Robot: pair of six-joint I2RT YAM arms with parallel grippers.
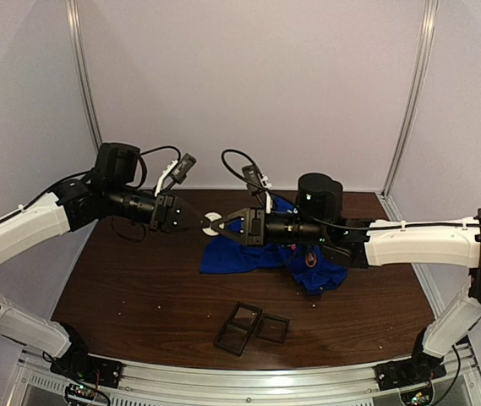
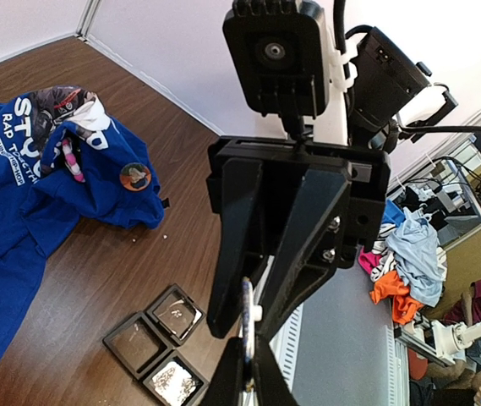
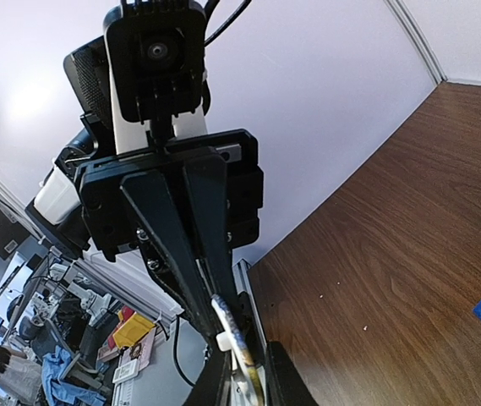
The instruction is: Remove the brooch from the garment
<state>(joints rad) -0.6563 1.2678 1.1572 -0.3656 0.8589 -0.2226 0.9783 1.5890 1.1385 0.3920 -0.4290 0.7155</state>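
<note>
Tabletop (image 1: 139,288) holds the garment (image 1: 232,256) below the brooch (image 1: 212,222) in the right pincer (image 1: 222,225)

The T-shirt (image 1: 232,254) lies bunched on the table (image 1: 139,288), right of centre and toward the back, partly under the right arm (image 1: 409,241). A round badge (image 2: 135,177) sits on one of its folds. In front of the T-shirt and apart from it, nearer the table's front edge, three small trays (image 1: 251,326) lie touching each other. Above the T-shirt's left end the left gripper (image 1: 204,222) and right gripper (image 1: 221,226) meet tip to tip, one from each side, with the brooch (image 1: 212,222) between them, clear of the cloth.
</note>
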